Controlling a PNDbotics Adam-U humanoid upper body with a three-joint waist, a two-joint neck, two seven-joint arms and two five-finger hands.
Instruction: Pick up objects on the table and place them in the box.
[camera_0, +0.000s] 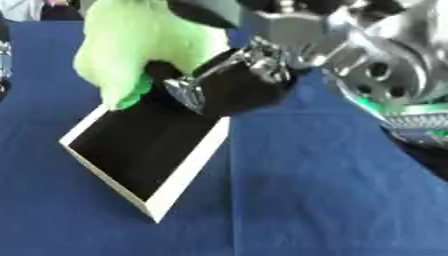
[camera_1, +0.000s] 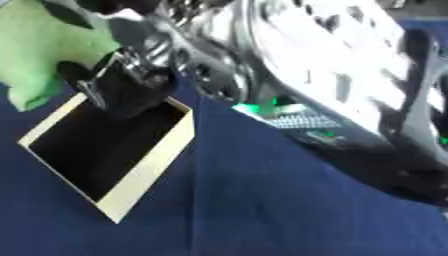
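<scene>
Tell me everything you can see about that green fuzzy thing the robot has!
The green thing is bright lime and looks soft and fuzzy, like a plush toy or cloth, lumpy with no clear shape. It hangs above the far end of the open box, one lobe drooping toward the box's rim. The right hand comes in from the upper right and its dark fingers are curled into the thing's side, holding it up. What it actually is cannot be told.

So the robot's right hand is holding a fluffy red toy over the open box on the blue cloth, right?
Not quite: the toy is light green, not red, as the left eye view shows. The rest stands: the right hand holds it over the open box on the blue cloth.
</scene>
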